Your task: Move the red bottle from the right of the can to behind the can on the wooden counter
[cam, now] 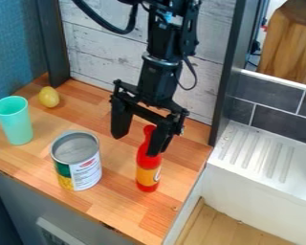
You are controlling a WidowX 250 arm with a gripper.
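Note:
The black gripper (137, 139) hangs over the wooden counter with its two fingers spread wide apart. A red bottle (147, 161) with an orange label stands upright beneath it. One finger overlaps the bottle's right upper side; whether they touch I cannot tell. The other finger is to the left of the bottle's neck with a gap between. Left of the bottle stands a metal can (77, 161) with a green, yellow and white label. A mint-green cup (14, 120) is upright at the counter's left, and a yellow egg-shaped object (49, 97) lies behind it.
The wooden counter (117, 211) ends at a front edge and a right edge. Beyond the right edge is a white sink unit (257, 152) with a ribbed drainboard. A white plank wall (99, 45) and dark posts stand behind, with a blue panel at the left.

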